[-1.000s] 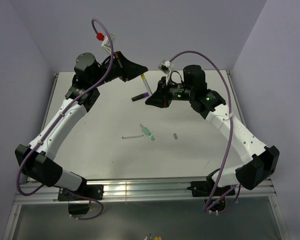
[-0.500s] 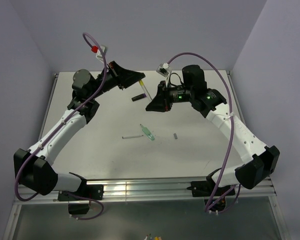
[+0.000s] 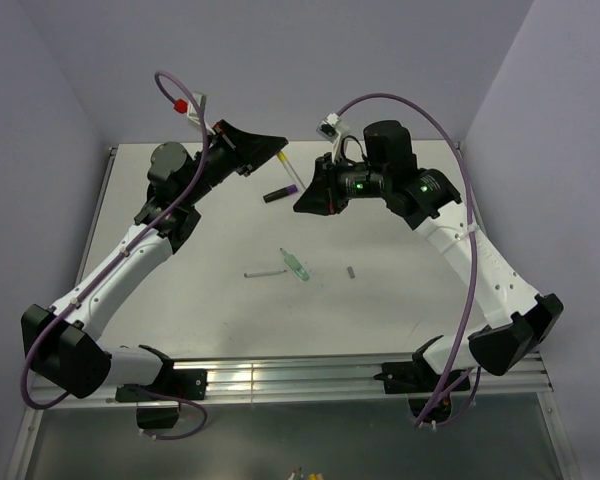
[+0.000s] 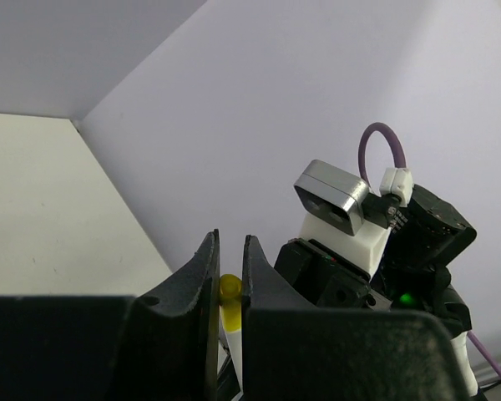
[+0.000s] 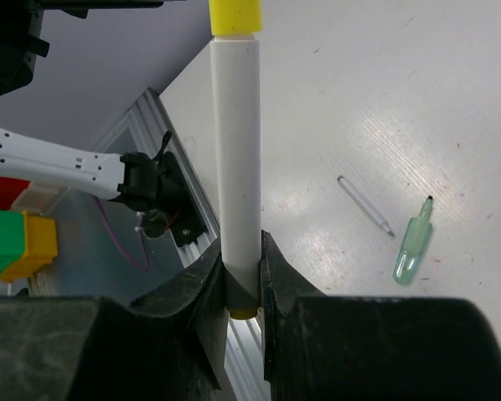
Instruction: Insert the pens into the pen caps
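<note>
Both mine closed: my right gripper clamps the white pen midair over the far table, and my left gripper pinches the yellow cap sitting on that pen's end.

Both arms reach raised over the table's far edge, the left gripper and right gripper facing each other, jaws clamped narrow.

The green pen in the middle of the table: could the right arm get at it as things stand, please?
Probably not yet. Nothing blocks the green pen, but the right gripper is shut on the white pen, whose yellow cap the left gripper clamps, so it has no free jaws.
</note>
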Available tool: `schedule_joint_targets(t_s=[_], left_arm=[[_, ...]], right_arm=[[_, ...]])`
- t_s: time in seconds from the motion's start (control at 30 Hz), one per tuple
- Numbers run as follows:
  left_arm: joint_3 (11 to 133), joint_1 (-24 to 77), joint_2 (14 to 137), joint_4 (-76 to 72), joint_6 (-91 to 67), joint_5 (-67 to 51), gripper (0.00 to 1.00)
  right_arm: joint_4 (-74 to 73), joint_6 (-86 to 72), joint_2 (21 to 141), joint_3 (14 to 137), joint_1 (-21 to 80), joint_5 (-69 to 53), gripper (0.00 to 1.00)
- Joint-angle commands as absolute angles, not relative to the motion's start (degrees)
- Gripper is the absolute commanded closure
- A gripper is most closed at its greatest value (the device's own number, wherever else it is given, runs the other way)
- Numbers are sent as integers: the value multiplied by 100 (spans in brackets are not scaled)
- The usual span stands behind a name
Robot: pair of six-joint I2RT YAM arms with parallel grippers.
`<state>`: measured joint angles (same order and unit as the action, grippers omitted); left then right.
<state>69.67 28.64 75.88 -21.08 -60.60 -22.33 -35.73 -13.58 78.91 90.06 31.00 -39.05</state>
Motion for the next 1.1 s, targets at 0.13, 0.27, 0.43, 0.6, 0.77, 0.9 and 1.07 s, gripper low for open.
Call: schedule_joint_targets(t_s=[0.13,0.27,0.43,0.6,0.77,0.9,1.07], left_arm=[[6619,3296,7629,-1440,-6213,-3445,100],[6468,3322,7594,-1548,-6355,-3419,100],[6671,3349,7699,-1126,-6486,-2919,100],[6802,3410,7813,-626,-6653,-2602,100],[6891,3419,7849,-404,-6863,-2417,100],[6803,3419,7866,-702,-6821,-2697,100],[6347,3410,7708,-1631,-6548,-3295,100]], right_arm=[[-2241,-644,7937,9694,3085,-3629,100],[-2364,-273,7989,9826,3129,-3341,100],[-2469,-465,8051,10063,3322,-2612,100],[-2522,-615,8130,10072,3673,-2031,100],[-2531,-817,8262,10230,3691,-1731,100],[-2522,-669,8367,10301,3683,-2169,100],[-2444,-484,8288,10266,3455,-3285,100]])
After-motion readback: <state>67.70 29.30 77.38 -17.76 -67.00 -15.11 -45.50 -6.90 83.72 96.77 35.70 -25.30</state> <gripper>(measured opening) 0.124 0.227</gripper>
